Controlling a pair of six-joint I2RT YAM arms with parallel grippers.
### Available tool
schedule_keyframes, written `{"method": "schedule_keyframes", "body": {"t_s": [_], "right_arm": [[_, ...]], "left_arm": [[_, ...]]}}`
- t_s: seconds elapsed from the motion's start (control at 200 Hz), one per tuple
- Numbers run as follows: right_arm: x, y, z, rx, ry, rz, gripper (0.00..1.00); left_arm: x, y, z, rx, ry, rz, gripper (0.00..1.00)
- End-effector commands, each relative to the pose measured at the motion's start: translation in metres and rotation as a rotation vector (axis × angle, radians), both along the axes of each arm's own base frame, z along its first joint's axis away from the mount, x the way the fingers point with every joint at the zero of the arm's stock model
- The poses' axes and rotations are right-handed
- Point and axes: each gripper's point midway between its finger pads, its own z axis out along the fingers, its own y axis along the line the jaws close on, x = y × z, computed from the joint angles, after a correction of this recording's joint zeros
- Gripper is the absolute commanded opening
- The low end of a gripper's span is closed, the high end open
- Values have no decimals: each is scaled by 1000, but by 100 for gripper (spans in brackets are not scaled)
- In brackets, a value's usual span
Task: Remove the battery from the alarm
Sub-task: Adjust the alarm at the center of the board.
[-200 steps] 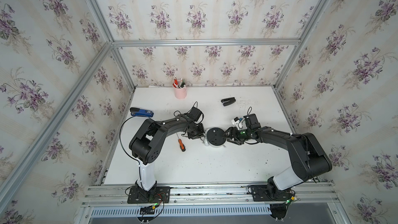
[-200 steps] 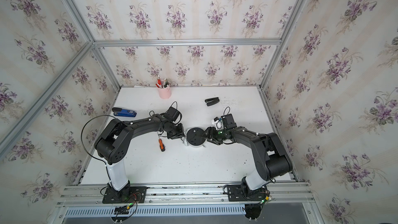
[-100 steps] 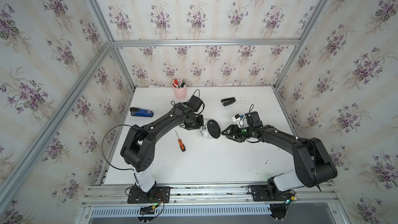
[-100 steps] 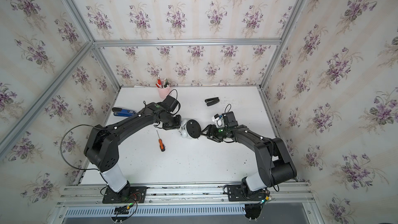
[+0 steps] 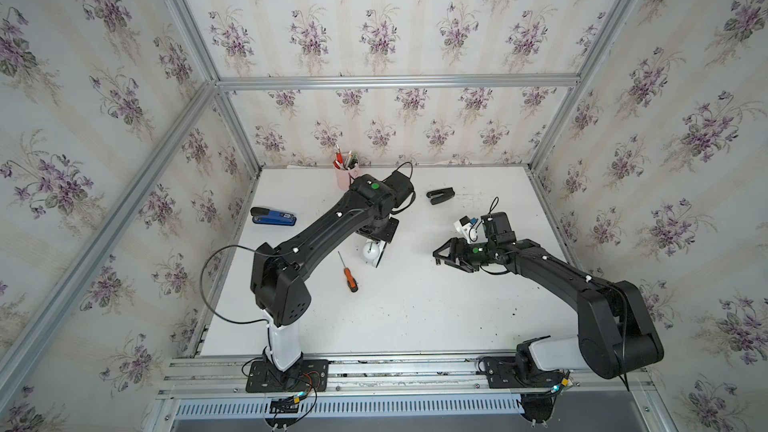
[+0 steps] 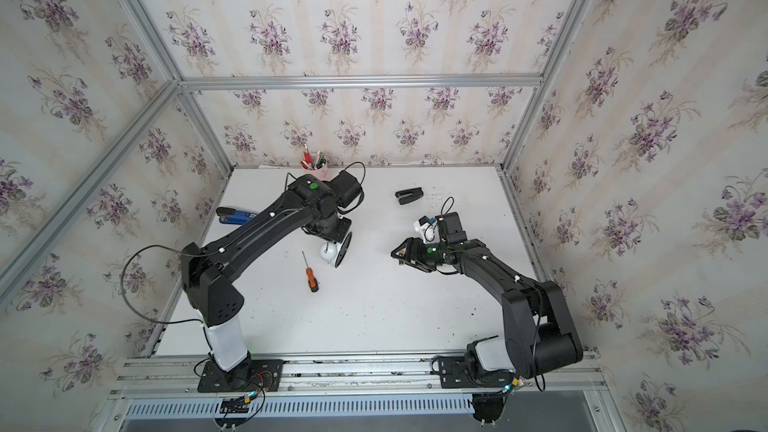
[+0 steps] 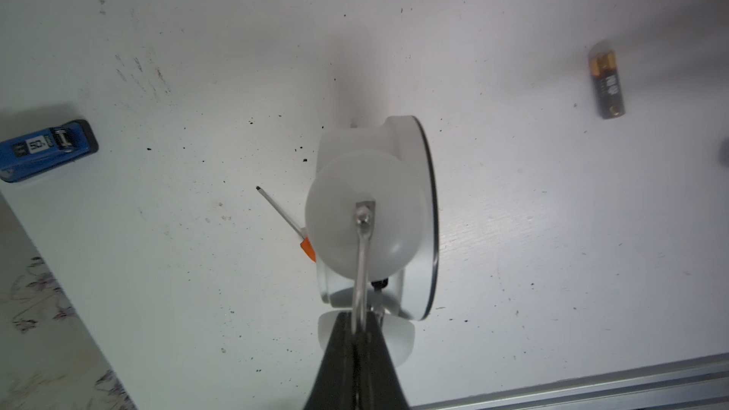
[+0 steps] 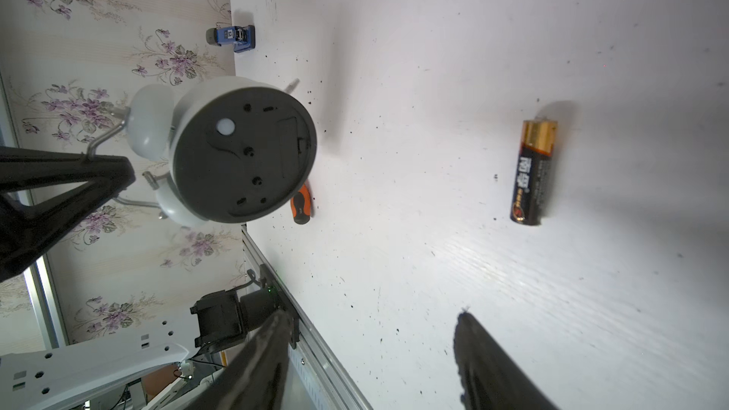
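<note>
While my left gripper pinches the alarm by its handle, my right gripper gapes empty near the battery.

On the white table: pen cup at eleven o'clock, blue stapler at ten, small black tool at one, screwdriver near centre.

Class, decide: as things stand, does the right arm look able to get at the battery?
Probably yes. The battery lies alone on the bare table, ahead of the right gripper, whose jaws stand open, with nothing between. The alarm is held off to one side by the left gripper.
</note>
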Motion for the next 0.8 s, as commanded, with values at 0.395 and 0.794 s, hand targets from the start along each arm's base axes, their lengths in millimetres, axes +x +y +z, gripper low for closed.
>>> {"method": "schedule_keyframes", "body": {"t_s": [0.395,0.794], "right_arm": [[-20,-41,11,7,-16,-49,69],[-22,-56,15,-12,5,-115,69]], "left_arm": [[-30,-42,-17,420,-53,-250,0],[-85,-90,-60,423,-58,-319,4]]}}
